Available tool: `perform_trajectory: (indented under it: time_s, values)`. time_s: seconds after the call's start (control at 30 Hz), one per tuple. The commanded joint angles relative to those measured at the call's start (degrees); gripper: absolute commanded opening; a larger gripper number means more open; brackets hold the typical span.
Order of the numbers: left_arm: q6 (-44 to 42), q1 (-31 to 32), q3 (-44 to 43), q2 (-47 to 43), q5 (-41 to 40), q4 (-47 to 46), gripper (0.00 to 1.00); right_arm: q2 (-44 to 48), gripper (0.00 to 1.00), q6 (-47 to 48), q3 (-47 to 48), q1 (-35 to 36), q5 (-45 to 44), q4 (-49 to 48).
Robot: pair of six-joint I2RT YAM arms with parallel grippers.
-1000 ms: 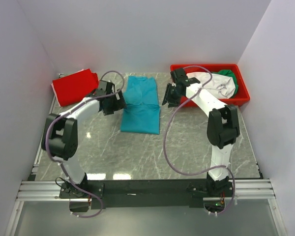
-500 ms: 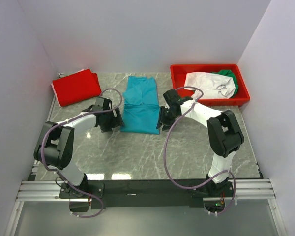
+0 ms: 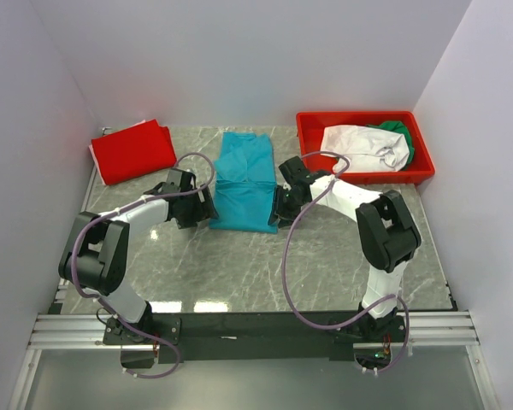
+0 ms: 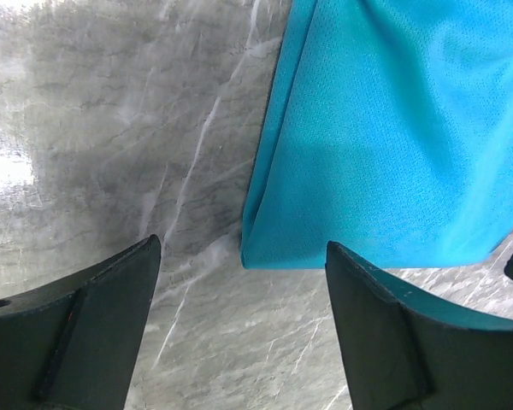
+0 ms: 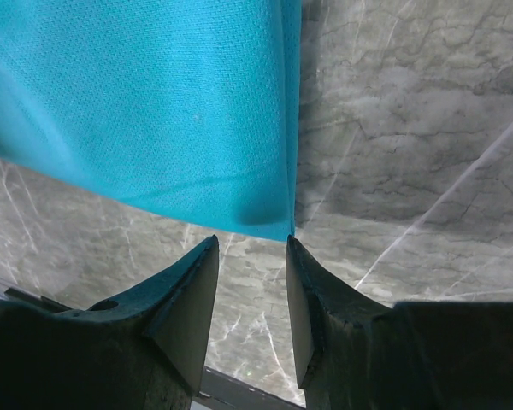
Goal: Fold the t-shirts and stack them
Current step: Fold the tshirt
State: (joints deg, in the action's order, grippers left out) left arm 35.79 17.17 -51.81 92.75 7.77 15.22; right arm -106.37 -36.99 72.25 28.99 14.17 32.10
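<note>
- The bench (image 3: pixel 239 265) has a grey stone top with thin white lines, like marble.
- Plain white walls (image 3: pixel 256 60) stand behind it and on both sides.
- A silver metal rail (image 3: pixel 68 329) runs along the near edge.
- Bright light spots (image 3: pixel 209 305) shine on the stone.

Four shirts: one teal shirt (image 3: pixel 245 184), one red shirt (image 3: pixel 132 151), one white shirt (image 3: pixel 359 145), one green shirt (image 3: pixel 397 130). One bin (image 3: pixel 410 177). Two grippers: left gripper (image 3: pixel 207 205), right gripper (image 3: pixel 278 203). One table (image 3: pixel 239 265).

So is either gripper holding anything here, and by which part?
Nothing is held. The left gripper and right gripper sit with jaws open at the teal t-shirt's two near corners.
</note>
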Motion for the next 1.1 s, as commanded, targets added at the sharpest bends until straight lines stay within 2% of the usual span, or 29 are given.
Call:
perform_trajectory:
  time_s: [0.0,0.43,0.53,0.77,0.97,1.07]
  values:
    - [0.1,0.3,-0.7,0.1,0.9,-1.7,0.83,-1.5,0.45,-0.9,-0.5,0.4,-0.6,-1.5]
    - [-1.8,0.3,-1.4,0.5,0.3,-0.6,0.81,-5.5,0.43,-3.0,0.4,2.1,-2.2,-0.5]
    - [-2.1,0.4,-1.0,0.2,0.8,-0.9,0.79,-5.3,0.39,-3.3,0.0,2.1,-3.0,0.0]
    - [-2.8,0.4,-0.1,1.6,1.8,-1.9,0.68,-5.7,0.16,-4.0,-0.6,2.3,-3.1,-0.1]
    - [-2.6,0.5,0.5,1.9,1.9,-2.4,0.65,-5.8,0.13,-4.1,-0.2,2.7,-3.4,0.3]
    - [-2.3,0.6,0.1,2.3,2.2,-2.7,0.59,-6.1,0.12,-3.7,0.6,2.8,-3.6,0.9]
